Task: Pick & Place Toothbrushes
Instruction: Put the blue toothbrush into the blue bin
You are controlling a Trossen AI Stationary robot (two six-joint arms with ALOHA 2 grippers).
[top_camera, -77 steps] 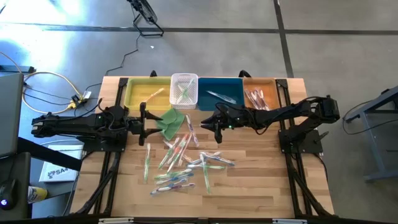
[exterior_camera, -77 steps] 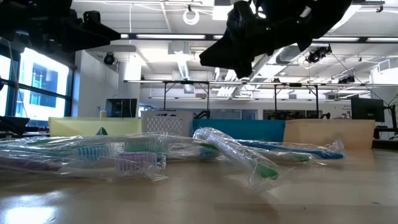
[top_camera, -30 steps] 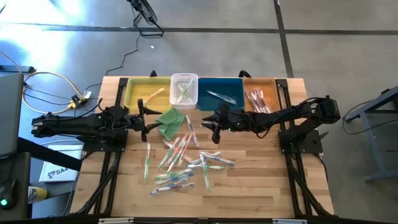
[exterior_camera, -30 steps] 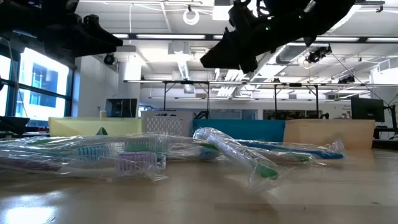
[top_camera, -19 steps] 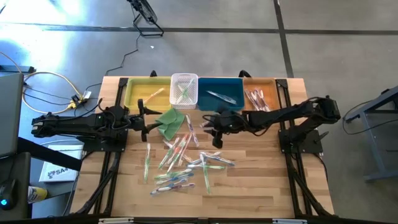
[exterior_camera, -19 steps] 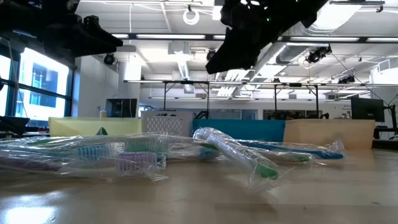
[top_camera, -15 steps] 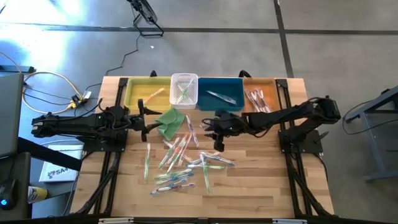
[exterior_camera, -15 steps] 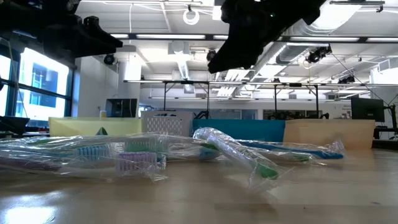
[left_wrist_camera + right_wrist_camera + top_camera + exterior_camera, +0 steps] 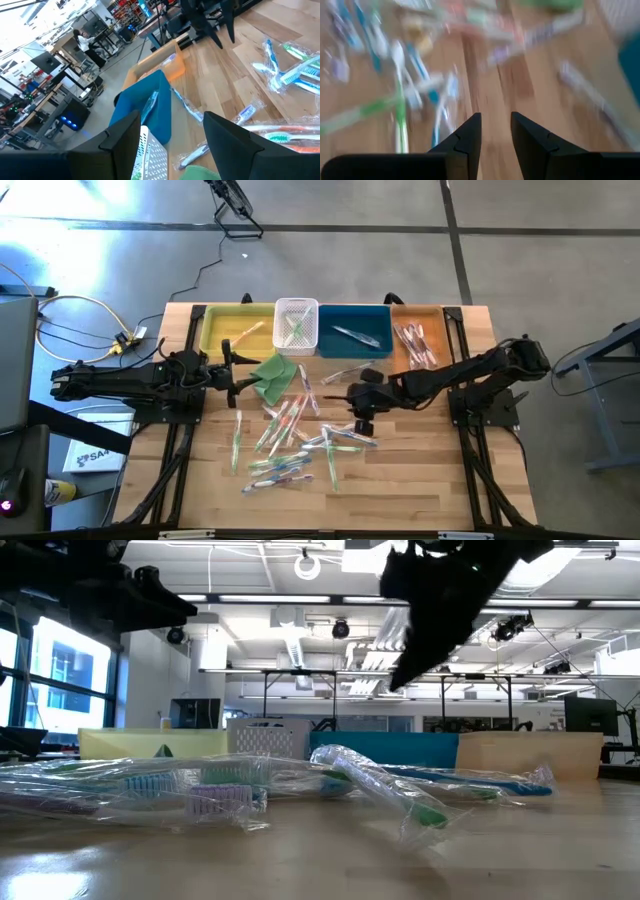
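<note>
The right gripper (image 9: 362,420) has swung away from the far bins and now hangs over the middle of the table (image 9: 430,470), just right of the scattered toothbrushes (image 9: 290,442); a wrapped toothbrush (image 9: 343,373) lies alone on the wood in front of the blue bin (image 9: 356,330), where the right arm blocked the view a second ago; the left gripper (image 9: 235,370) has not shifted.

In the right wrist view the two dark fingers (image 9: 470,137) stand parted with bare wood showing between them, so the right gripper is released and holds nothing; the left gripper, near the left edge beside the folded green cloth (image 9: 272,374), also stands spread with nothing between its fingers (image 9: 122,140).

Most toothbrushes lie in a loose heap from the table's centre toward its near left; one lies apart at the left (image 9: 238,438); others sit in the far row, in the yellow bin (image 9: 215,328), the white basket (image 9: 297,322), the blue bin and the orange bin (image 9: 435,315).
</note>
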